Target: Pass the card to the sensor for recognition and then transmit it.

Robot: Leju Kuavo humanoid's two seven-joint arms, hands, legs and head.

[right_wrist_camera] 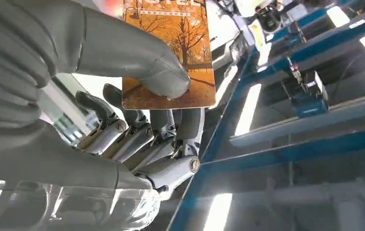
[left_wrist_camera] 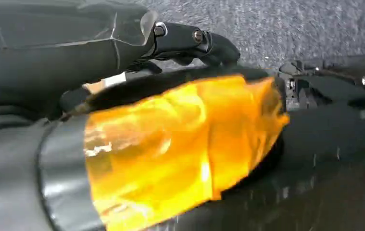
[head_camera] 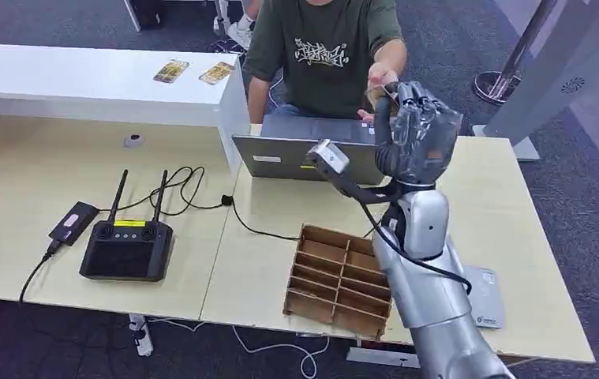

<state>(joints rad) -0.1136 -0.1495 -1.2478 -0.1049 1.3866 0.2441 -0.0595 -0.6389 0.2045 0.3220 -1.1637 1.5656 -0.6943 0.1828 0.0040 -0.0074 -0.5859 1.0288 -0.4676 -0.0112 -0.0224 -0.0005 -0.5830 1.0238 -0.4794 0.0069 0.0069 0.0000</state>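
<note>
My right hand (head_camera: 416, 130) is raised above the far side of the table, behind the laptop. It pinches an orange card (right_wrist_camera: 170, 53) with an autumn tree picture between thumb and fingers (right_wrist_camera: 142, 134). In the head view a sliver of the card (head_camera: 376, 96) shows beside my hand. A person's hand (head_camera: 383, 76) reaches to it from across the table and touches or nearly touches it. A flat grey pad (head_camera: 487, 298) lies on the table near the front right edge. My left hand (left_wrist_camera: 185, 38) shows one dark finger above carpet; how its fingers lie is unclear.
A wooden slotted box (head_camera: 337, 280) stands at the front of the table beside my right arm. An open laptop (head_camera: 296, 156) faces the seated person. A black controller with two antennas (head_camera: 126, 249) and cables lie at left. Two cards (head_camera: 171, 71) rest on the white counter.
</note>
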